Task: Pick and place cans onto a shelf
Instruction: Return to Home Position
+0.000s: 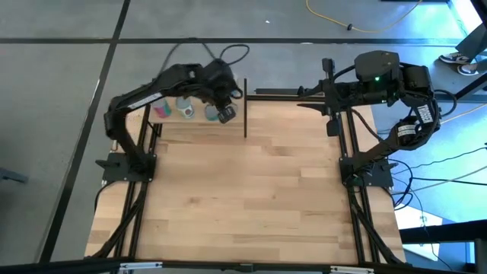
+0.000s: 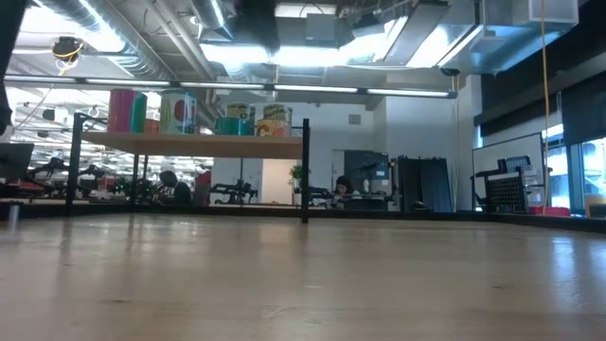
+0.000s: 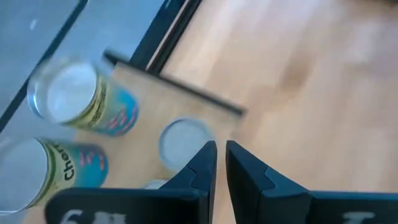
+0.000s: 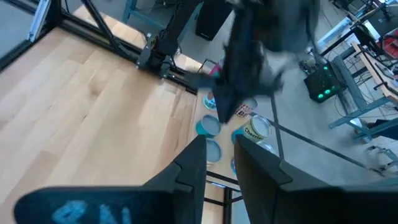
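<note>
Above the raised light-wood shelf at the worktop's far-left corner, the left gripper hovered nearly closed and empty over coloured-label cans; right gripper waited, slightly parted.

Left gripper empty, jaws barely parted.

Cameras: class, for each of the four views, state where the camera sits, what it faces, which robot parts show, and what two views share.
High view: overhead, looking straight down; both arms, the shelf, the left claw above the cans.
Low view: table height, looking level across the table at the shelf and room; the left claw shows at the top.
Left wrist view: on the left arm, looking down past its nearly closed fingers at the cans.
Right wrist view: on the right arm, facing the left arm past the right claw.
Shared: every view shows cans on the shelf.
</note>
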